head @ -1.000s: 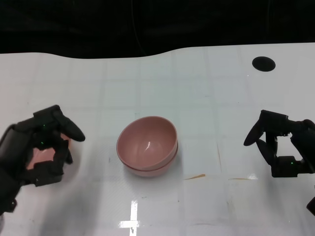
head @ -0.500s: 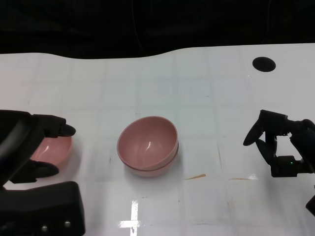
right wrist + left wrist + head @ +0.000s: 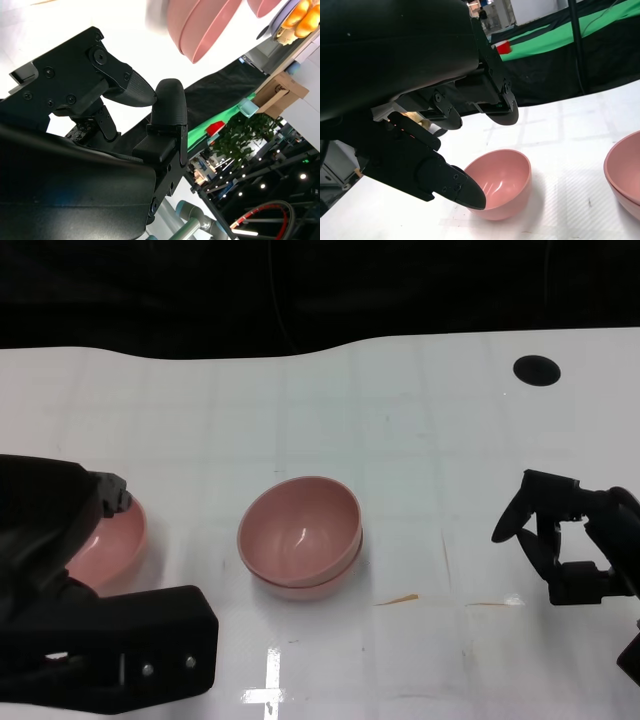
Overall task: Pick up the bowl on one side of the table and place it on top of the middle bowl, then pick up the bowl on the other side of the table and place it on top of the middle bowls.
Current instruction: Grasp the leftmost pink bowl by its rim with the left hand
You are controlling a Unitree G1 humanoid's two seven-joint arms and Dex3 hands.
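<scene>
At the far left, the left hand [image 3: 60,540] hangs above the left bowl [image 3: 112,545], which sits on the white tabletop [image 3: 400,460]. In the left wrist view the fingers [image 3: 445,180] are spread over the bowl's [image 3: 502,182] rim with nothing between them, so the hand is empty and not yet gripping. In the middle stands the stack [image 3: 300,537], one pink bowl already nested in another, well apart from the left bowl. To the right, the right hand [image 3: 565,540] hovers over bare tabletop, fingers closed and holding nothing. A dark round hole [image 3: 536,368] lies near the far right edge. The first stacking appears done, and the step in hand is picking up the remaining side bowl. The next move calls for lowering the left hand onto the rim, closing on it firmly, then lifting and carrying the bowl over the stack, centred, before release.
</scene>
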